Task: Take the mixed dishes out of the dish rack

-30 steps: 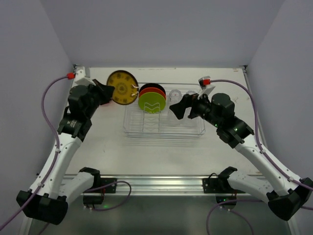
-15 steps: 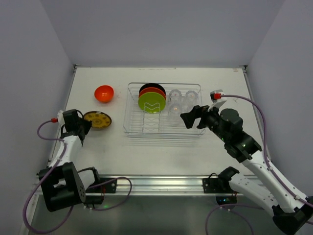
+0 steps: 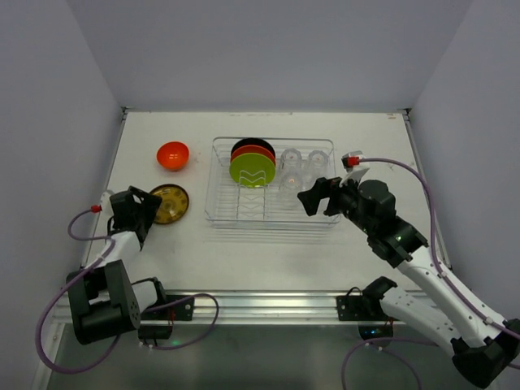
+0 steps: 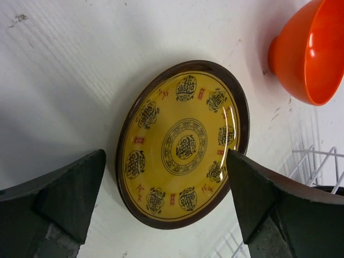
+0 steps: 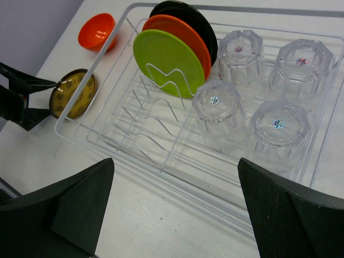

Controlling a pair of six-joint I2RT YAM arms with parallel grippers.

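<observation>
Since a second ago our left gripper (image 4: pixel 165 156) has brought the round yellow-brown patterned plate with the dark rim (image 4: pixel 183 145) down from beside the rack. It now lies flat on the white table (image 4: pixel 54 80), ahead of and between the spread jaws, which have let it go. We judge it sits near the small orange bowl (image 4: pixel 306 51) so that unloaded dishes gather together. Our right gripper (image 5: pixel 176 161) hangs with jaws wide apart and empty. Straight ahead of them sits the white wire dish rack (image 3: pixel 268 222), holding the upright lime green plate (image 5: pixel 166 62), red-orange plate (image 5: pixel 188 32), black plate (image 5: pixel 201 24) and four clear ribbed tumblers (image 5: pixel 217 105).
</observation>
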